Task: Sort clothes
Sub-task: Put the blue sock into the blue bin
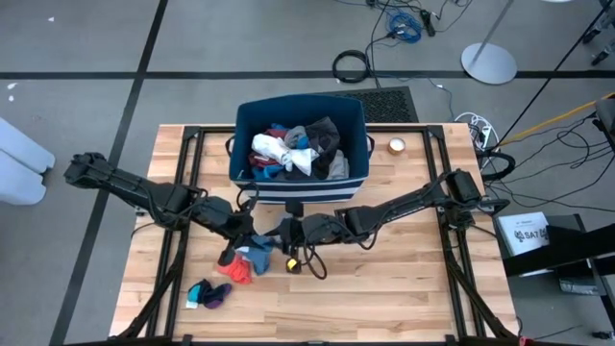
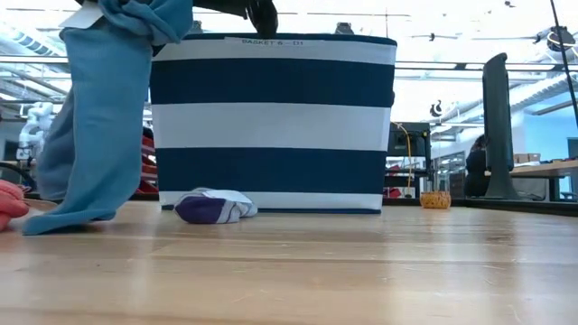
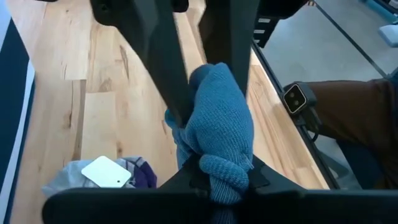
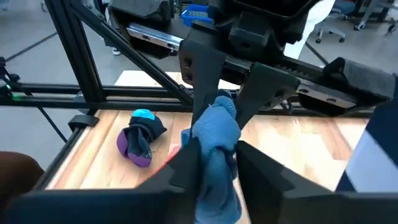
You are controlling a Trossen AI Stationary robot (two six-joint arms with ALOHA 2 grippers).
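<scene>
From above I see both grippers meeting just in front of the navy and white striped fabric bin (image 1: pixel 300 178), over a soft blue knit sock (image 1: pixel 258 256). At table height the sock hangs before the bin, its end on the wood. My left gripper (image 3: pixel 208 106) pinches the sock; my right gripper (image 4: pixel 214 149) has its 2 fingers around it too.
</scene>
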